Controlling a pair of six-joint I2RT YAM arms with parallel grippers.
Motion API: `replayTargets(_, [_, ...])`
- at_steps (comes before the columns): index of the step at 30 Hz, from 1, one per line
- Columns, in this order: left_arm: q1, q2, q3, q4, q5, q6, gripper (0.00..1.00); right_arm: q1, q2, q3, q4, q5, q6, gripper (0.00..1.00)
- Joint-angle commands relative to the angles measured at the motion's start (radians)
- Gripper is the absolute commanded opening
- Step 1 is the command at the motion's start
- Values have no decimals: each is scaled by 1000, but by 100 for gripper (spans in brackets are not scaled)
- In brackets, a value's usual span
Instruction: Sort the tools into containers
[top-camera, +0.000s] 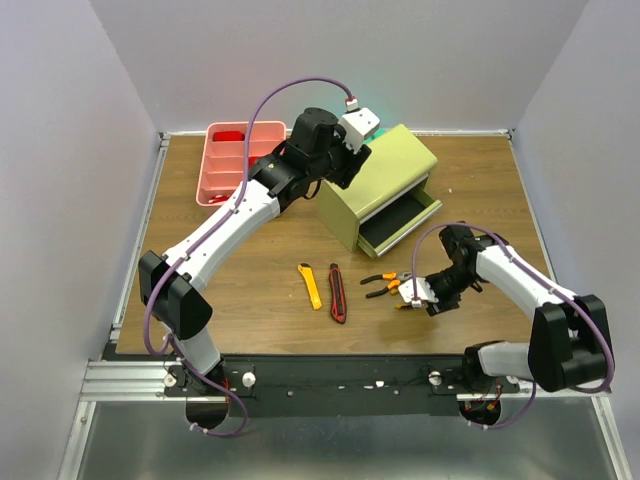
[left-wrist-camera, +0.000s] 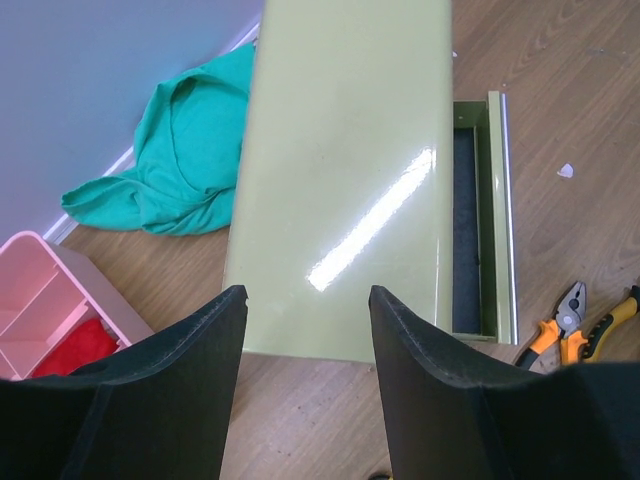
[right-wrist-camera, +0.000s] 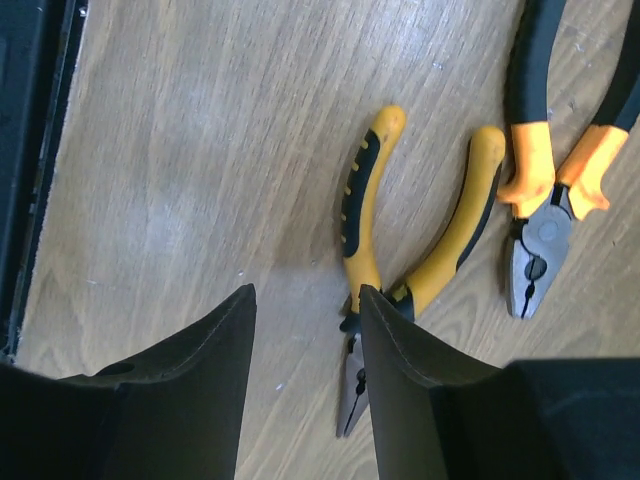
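Olive-green metal marks the chest (top-camera: 375, 180), which stands toward the far edge of the bench (top-camera: 250, 255), right of its middle, with its bottom drawer (top-camera: 400, 225) pulled out toward the near right corner. Your left fingers (left-wrist-camera: 170, 390) hover above the chest's top, spread apart and holding nothing. Your right fingers (right-wrist-camera: 180, 400) hang low over the bench toward the near right corner, also released, with bare wood and the nose of a pair of pliers showing in the gap between them. Partly in that gap you have the yellow-handled pliers (right-wrist-camera: 362, 230) lying flat on the wood, their joint partly hidden behind one finger. The orange-handled pliers (right-wrist-camera: 535, 235) lie close beside them. Near the middle of the near edge, the yellow utility knife (top-camera: 311, 285) and the red-black utility knife (top-camera: 337, 293) lie side by side. The pink tray (top-camera: 212, 165) sits at the far left corner with something red (left-wrist-camera: 75, 345) in one compartment. A green cloth (left-wrist-camera: 180, 160) lies crumpled at the far edge between tray and chest.
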Motion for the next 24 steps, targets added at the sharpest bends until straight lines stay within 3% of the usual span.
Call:
replayTargets(1, [6, -39, -22, 21, -21, 16, 62, 25, 48, -5, 52, 12, -26, 53])
replayTargets(11, [6, -23, -24, 21, -8, 2, 62, 115, 158, -5, 156, 28, 75, 49])
replayTargets(15, [4, -20, -22, 21, -6, -1, 62, 141, 198, -9, 186, 58, 121, 29])
replayTargets(19, [6, -19, -21, 24, -5, 1, 62, 147, 146, -42, 183, 110, 123, 4])
replayTargets(24, [7, -20, -21, 24, -6, 1, 62, 147, -96, 30, -34, 88, 104, 1])
